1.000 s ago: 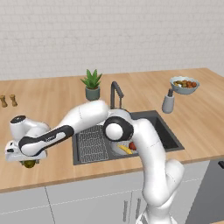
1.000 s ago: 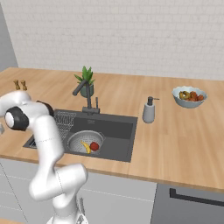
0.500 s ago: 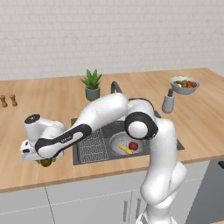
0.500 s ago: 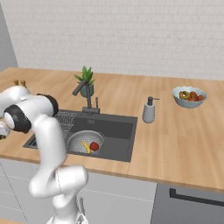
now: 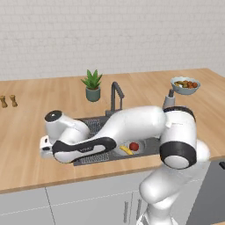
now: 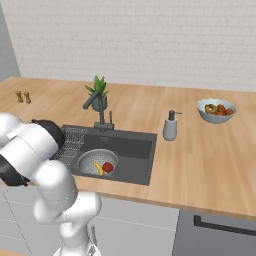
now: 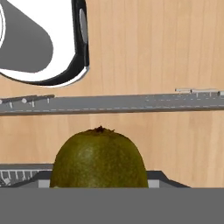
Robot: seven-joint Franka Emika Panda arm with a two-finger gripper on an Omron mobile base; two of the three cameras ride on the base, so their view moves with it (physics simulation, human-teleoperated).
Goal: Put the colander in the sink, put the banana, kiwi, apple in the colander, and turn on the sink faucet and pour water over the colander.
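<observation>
A long wooden counter [image 5: 26,127] runs under a pale tiled wall, with white cabinet fronts below it. At the far left of the counter stand two small brown shakers [image 5: 8,101]. Next comes the robot's hand, stretched low over the counter edge just left of the sink [image 6: 135,150]. In the hand view the kiwi [image 7: 99,159] sits close against the camera, right where the finger tips would be, with wood and a cabinet front far beyond it. That reads as the fruit being carried clear of the counter, so the gripper is most likely clamped on it, though the fingers themselves are hidden and I cannot tell for certain.

Moving right, a wire rack [image 6: 70,142] lies in the left part of the basin, and the colander [image 6: 97,162] rests on the sink floor beside it. The banana [image 6: 99,169] and the apple [image 6: 107,167] already lie inside, touching. The faucet [image 6: 97,107] rises behind, its spout angled over the basin, likely so water will fall near the colander; no water is visible. A potted plant [image 6: 98,92] stands behind it. Further right are a soap bottle [image 6: 170,126] and a bowl of mixed fruit [image 6: 216,110], both well apart from the work.
</observation>
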